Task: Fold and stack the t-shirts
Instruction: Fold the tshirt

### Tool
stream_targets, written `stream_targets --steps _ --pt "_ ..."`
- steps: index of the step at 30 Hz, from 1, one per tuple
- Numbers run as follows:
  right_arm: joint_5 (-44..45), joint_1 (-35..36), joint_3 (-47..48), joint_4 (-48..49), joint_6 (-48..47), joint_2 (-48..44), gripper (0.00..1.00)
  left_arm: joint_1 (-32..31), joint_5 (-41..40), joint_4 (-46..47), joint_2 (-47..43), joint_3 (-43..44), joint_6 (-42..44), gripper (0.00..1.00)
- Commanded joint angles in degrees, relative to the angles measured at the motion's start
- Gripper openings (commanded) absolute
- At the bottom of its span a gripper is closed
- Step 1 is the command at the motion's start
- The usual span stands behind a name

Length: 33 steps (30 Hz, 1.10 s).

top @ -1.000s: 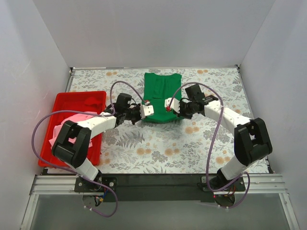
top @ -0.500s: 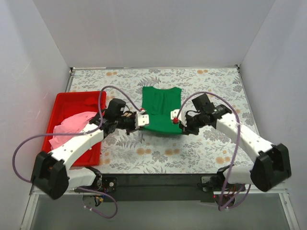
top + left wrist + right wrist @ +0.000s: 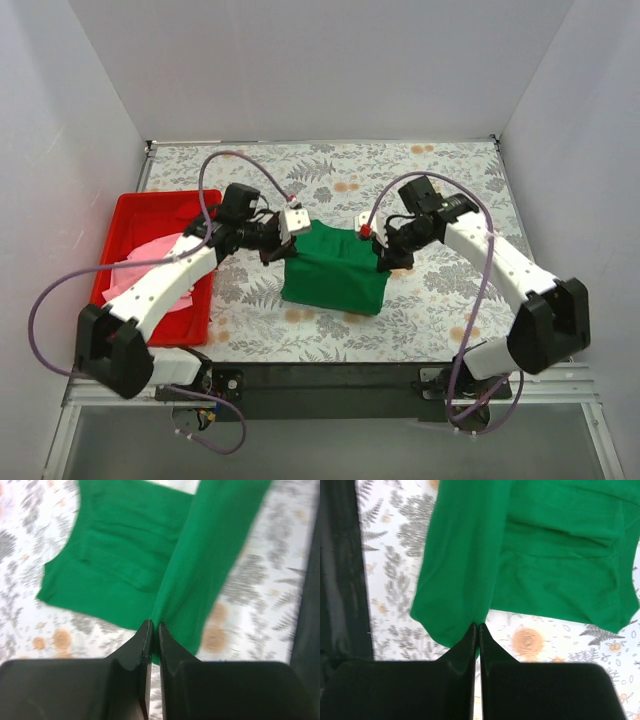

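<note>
The green t-shirt [image 3: 335,270] hangs lifted between my two grippers, its lower end trailing on the flowered table toward the near edge. My left gripper [image 3: 290,228] is shut on its left edge, seen pinched in the left wrist view [image 3: 170,620]. My right gripper [image 3: 372,238] is shut on its right edge, seen pinched in the right wrist view [image 3: 465,600]. The pink t-shirt [image 3: 150,268] lies crumpled in the red tray [image 3: 150,205] at the left, partly hidden by my left arm.
The flowered table cloth [image 3: 440,170] covers the table. White walls close in the left, back and right sides. A black rail [image 3: 330,375] runs along the near edge by the arm bases.
Both grippers have lifted and carried the green t-shirt toward the near side. It went from lying flat at the back of the table to hanging between them, lower end nearer the front.
</note>
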Motion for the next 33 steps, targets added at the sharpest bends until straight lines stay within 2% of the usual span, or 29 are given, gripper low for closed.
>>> stream_targets --steps 1,5,12,16,19,24,27,30,33 --pt "-0.66 -3.24 6.35 -1.13 -7.13 8.23 0.01 5.12 -0.85 4.12 9.26 6.26 2.02 0.0" --pt "-0.31 -7.28 14.34 -1.04 -11.61 18.53 0.01 8.99 0.9 4.74 22.71 16.79 3.33 0.0" --pt "1.09 -11.5 33.22 -1.04 -15.74 38.37 0.01 10.58 -0.84 8.52 41.17 31.74 4.48 0.0" --pt "2.59 -12.21 37.64 -0.69 -16.1 46.47 0.01 11.29 -1.55 11.59 49.7 38.77 3.17 0.0" --pt "4.17 -12.3 38.87 0.54 -15.67 50.61 0.01 10.93 -2.42 12.56 54.1 40.63 1.59 0.0" --pt "5.93 -12.3 39.32 3.96 -14.34 53.18 0.01 10.76 -2.78 12.66 56.57 38.01 -1.23 0.01" --pt "6.2 -11.95 38.1 4.14 -14.08 53.18 0.01 9.88 -1.12 12.92 52.98 31.0 -3.6 0.0" --pt "5.94 -11.25 32.15 4.4 -14.95 48.81 0.01 8.83 0.64 13.27 46.31 22.92 -4.83 0.0" --pt "4.89 -10.98 26.95 4.84 -15.22 43.8 0.01 8.04 1.17 13.62 39.71 18.59 -6.06 0.0"
